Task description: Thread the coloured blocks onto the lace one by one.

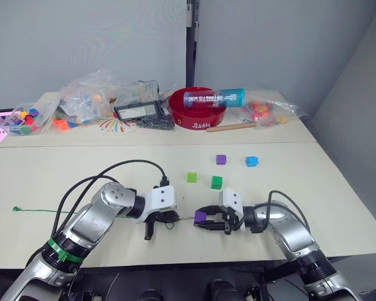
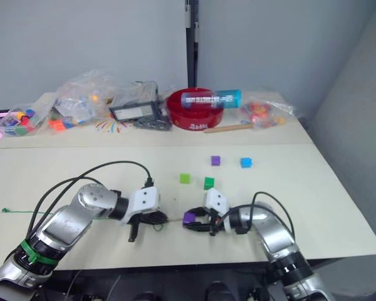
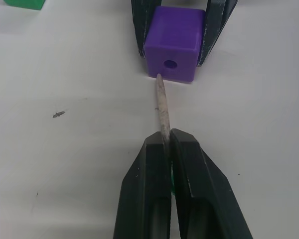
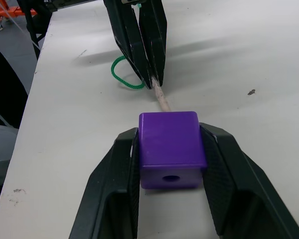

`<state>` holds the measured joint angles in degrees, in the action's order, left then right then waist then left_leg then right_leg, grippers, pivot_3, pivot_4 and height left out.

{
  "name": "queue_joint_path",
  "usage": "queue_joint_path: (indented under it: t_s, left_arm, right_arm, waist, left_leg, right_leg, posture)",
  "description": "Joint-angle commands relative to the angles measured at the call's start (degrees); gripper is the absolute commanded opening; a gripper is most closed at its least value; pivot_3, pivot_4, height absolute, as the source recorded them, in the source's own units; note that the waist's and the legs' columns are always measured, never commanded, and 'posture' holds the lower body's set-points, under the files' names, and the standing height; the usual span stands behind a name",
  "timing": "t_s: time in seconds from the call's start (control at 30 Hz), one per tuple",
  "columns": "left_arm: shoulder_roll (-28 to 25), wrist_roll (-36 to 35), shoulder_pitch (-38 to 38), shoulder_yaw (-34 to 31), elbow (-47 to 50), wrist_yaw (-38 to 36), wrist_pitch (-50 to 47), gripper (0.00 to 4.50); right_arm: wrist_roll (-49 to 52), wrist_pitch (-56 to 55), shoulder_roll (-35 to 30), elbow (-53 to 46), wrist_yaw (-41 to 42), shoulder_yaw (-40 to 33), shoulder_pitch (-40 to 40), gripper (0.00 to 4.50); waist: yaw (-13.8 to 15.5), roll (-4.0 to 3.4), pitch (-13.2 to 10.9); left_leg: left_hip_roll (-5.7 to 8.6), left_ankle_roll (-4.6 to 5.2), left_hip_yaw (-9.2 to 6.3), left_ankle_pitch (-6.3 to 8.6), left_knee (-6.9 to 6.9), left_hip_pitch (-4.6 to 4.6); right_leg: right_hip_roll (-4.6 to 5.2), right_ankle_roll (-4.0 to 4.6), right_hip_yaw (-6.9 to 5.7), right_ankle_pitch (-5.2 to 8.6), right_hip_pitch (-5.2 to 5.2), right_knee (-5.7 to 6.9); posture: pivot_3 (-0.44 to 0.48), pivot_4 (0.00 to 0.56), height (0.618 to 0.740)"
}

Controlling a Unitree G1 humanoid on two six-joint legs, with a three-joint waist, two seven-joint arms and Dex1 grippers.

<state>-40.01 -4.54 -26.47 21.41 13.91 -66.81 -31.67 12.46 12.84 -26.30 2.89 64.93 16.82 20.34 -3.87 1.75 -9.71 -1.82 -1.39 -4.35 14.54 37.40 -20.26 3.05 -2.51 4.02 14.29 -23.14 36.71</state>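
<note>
My right gripper (image 4: 172, 133) is shut on a purple cube (image 4: 172, 147) low over the table (image 1: 81, 169); the cube's hole faces my left gripper. The left gripper (image 3: 169, 135) is shut on the lace's pale stiff tip (image 3: 162, 107), whose end touches the cube's face just below and beside the hole (image 3: 170, 64). The green lace (image 1: 37, 211) trails from there to the table's left. Behind the grippers lie a light green cube (image 1: 192, 177), a darker green cube (image 1: 217, 182), a second purple cube (image 1: 221, 159) and a sky blue cube (image 1: 251, 161).
Along the far side of the table stand a red bowl (image 1: 197, 116) with a blue tube (image 1: 213, 98) across it, bags of toy pieces (image 1: 88, 97), a wooden stick (image 1: 230, 127) and a box of coloured pieces (image 1: 22, 119).
</note>
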Motion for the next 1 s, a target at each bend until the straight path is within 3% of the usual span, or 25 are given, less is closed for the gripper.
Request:
queue_joint_path:
  t_s: [0.03, 0.5, 1.0]
  left_arm:
    - [1.40, -1.37, -1.66, 0.96, 3.60, -0.38, 0.18, 0.07]
    - [2.59, -3.05, -3.41, 1.31, 4.00, -1.53, -1.20, 0.07]
    - [-2.48, -2.98, 0.08, -1.03, 10.92, 1.02, -8.64, 0.07]
  right_arm:
    - [-2.27, 1.11, 0.64, 2.17, -0.98, 2.36, -0.18, 1.18]
    - [-2.35, 1.18, 2.02, 4.31, -2.49, 1.78, 1.05, 1.18]
    - [-0.62, -6.98, -0.83, 10.12, 4.27, -0.37, -2.12, 1.18]
  waist:
    - [0.00, 0.00, 0.00]
    - [-0.31, 0.02, -0.01]
    - [0.35, 0.01, -0.01]
  left_leg:
    - [0.00, 0.00, 0.00, 0.00, 0.00, 0.00]
    - [-0.09, 0.00, -0.01, 0.00, -0.14, 0.05]
    - [-0.03, 0.00, -0.01, 0.00, -0.17, 0.01]
  right_leg:
    - [0.00, 0.00, 0.00, 0.00, 0.00, 0.00]
    - [-0.10, 0.04, 0.01, 0.01, -0.04, 0.02]
    - [-0.03, 0.03, 0.01, 0.03, -0.03, -0.06]
  posture:
    - [0.000, 0.150, 0.731]
    - [0.000, 0.150, 0.731]
    - [0.000, 0.150, 0.731]
